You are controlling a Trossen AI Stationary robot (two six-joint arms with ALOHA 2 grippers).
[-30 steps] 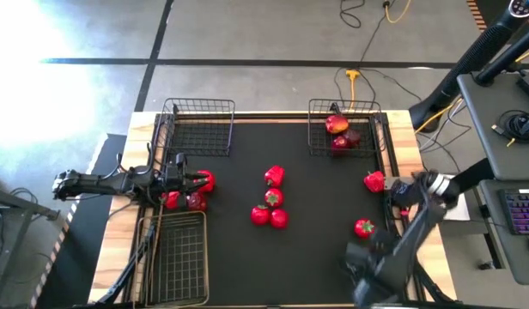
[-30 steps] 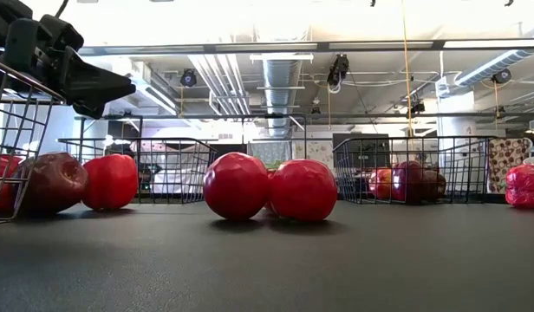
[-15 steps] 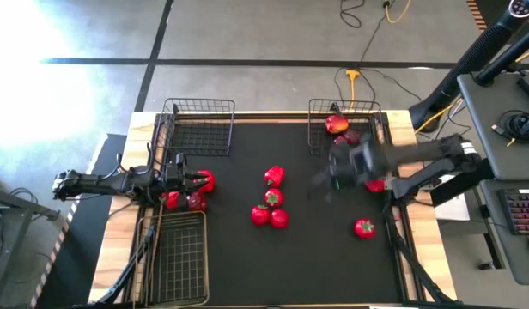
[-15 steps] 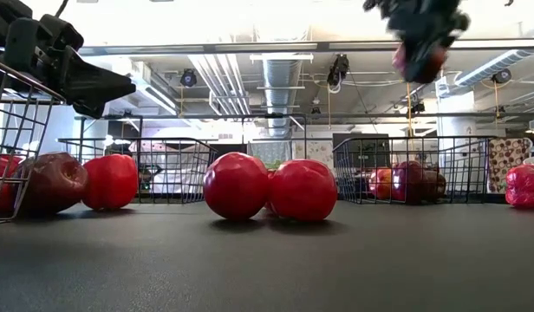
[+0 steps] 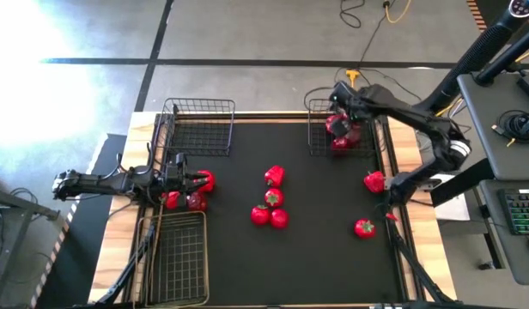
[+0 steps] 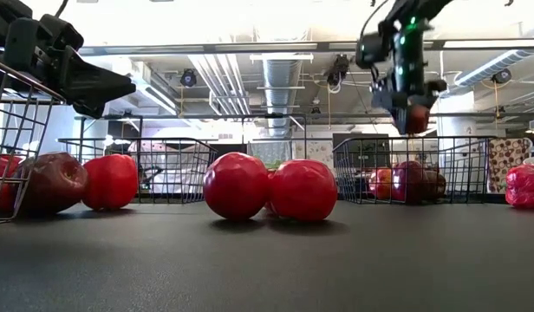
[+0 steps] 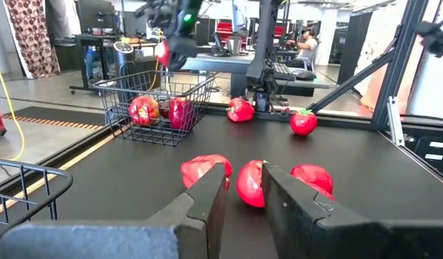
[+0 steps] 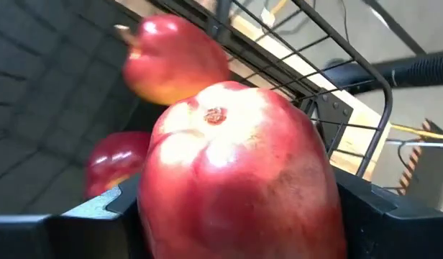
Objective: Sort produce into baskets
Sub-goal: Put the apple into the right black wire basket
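My right gripper [image 5: 340,123] is shut on a red apple [image 8: 236,165] and hangs above the far-right wire basket [image 5: 367,110]; it also shows in the low view [image 6: 413,108]. That basket holds a yellowish-red apple [image 8: 175,61] and a darker one [image 8: 113,162]. My left gripper [image 7: 243,191] is open and level, raised over the table's left side [image 5: 191,180], above three red fruits [image 5: 204,180]. A pepper [image 5: 274,176] and three round red fruits [image 5: 270,210] lie mid-table. A pepper [image 5: 373,181] and a tomato [image 5: 364,227] lie at the right. My right gripper pinches the apple's two opposite sides [image 8: 153,208] between its two fingers. The apple's blossom end [image 8: 216,115] faces the wrist camera. The fingers point down from above, and the apple [image 6: 416,119] hangs lifted clear above the basket.
An empty small basket [image 5: 198,127] stands at the far left and a longer one [image 5: 177,257] at the near left. The black mat [image 5: 325,257] has free room at its near right. A person sits in the room beyond the table [image 7: 306,43].
My right gripper has risen from the table's near right and swung toward the far edge with the apple, which stays in its hold. It now hangs over the far-right basket.
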